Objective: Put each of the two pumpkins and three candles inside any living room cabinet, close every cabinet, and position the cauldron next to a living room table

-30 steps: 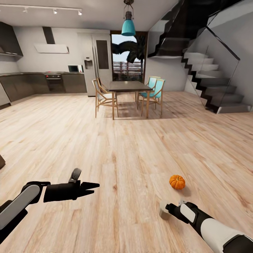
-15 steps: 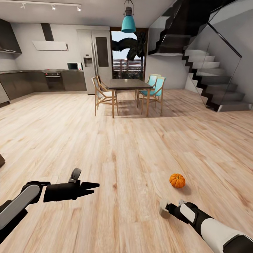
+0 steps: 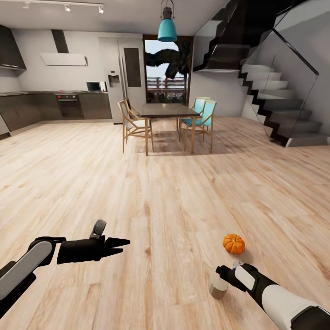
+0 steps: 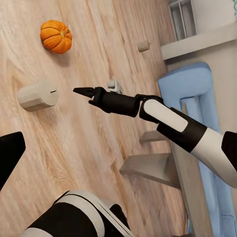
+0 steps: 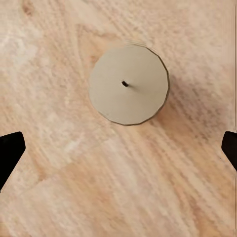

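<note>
Right gripper point(image 3: 221, 270) spread wide, pointing down just above candle point(image 3: 218, 286) standing on floor point(image 3: 174, 206); pumpkin point(image 3: 234, 244) near, just beyond. Left gripper point(image 3: 124, 243) spread wide, empty, well apart. Advice: centre wick between fingertips, descend straight, close gently round the sides.
</note>
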Robot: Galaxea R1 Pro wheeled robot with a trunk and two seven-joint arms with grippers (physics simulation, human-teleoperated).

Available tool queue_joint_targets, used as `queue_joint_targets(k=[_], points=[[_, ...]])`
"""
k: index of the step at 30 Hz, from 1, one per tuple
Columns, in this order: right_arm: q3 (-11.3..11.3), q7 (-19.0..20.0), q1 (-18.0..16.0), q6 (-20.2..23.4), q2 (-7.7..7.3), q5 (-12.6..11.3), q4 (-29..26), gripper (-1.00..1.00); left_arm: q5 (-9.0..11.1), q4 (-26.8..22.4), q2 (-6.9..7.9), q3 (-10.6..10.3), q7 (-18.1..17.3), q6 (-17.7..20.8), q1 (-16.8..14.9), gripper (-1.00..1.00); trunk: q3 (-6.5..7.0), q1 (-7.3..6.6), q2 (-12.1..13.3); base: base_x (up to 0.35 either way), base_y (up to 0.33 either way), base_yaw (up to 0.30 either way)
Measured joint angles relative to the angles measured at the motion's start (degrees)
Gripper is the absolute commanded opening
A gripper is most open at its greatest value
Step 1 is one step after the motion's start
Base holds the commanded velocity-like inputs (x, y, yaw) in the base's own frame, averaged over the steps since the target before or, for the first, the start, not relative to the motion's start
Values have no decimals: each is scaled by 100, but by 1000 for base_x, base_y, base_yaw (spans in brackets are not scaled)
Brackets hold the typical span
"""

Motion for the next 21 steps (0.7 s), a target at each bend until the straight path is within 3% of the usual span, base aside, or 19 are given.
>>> queue_joint_targets(k=[21], points=[[-1,1,3,0,0,3,-1,100,4,0,-6,-44,3,0,-1,100,0,2,0,100,-65,0]])
